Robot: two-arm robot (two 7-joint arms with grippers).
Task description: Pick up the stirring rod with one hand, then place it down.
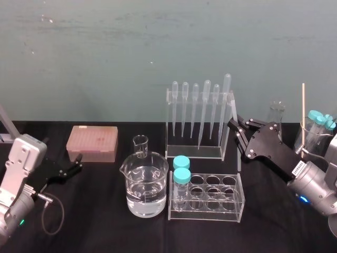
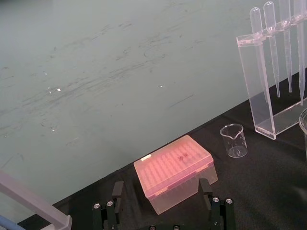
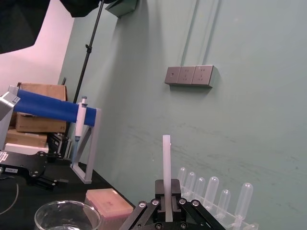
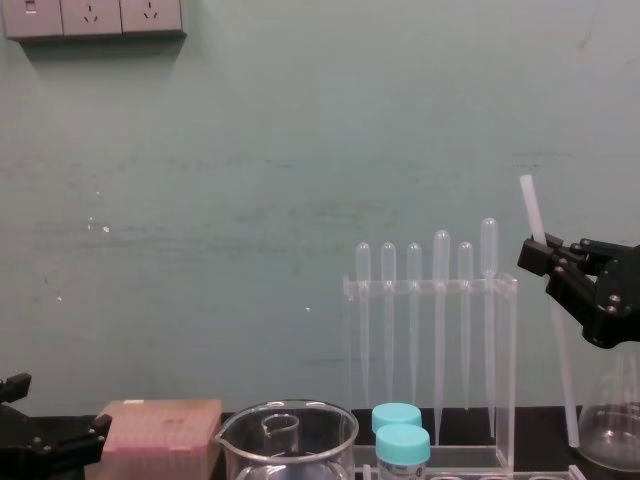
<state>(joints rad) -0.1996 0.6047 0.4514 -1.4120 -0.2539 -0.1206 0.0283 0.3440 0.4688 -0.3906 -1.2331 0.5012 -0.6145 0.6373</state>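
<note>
Pinching the rod (image 4: 560,350) nearly upright in the right tool (image 4: 545,262) at frame right, low end toward the surface (image 1: 105,211); left tool (image 1: 80,161) spread at lower left.

The stirring rod (image 4: 561,370) is translucent whitish, and the right hand (image 4: 540,255) is black. The tip box (image 1: 92,142) is pink, the tube caps (image 1: 181,162) teal, the counter (image 1: 95,211) black and the wall (image 1: 105,52) pale green.

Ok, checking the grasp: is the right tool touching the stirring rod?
Touching. The right wrist view shows the right tool clamped on the stirring rod, which rises from between its jaws.
</note>
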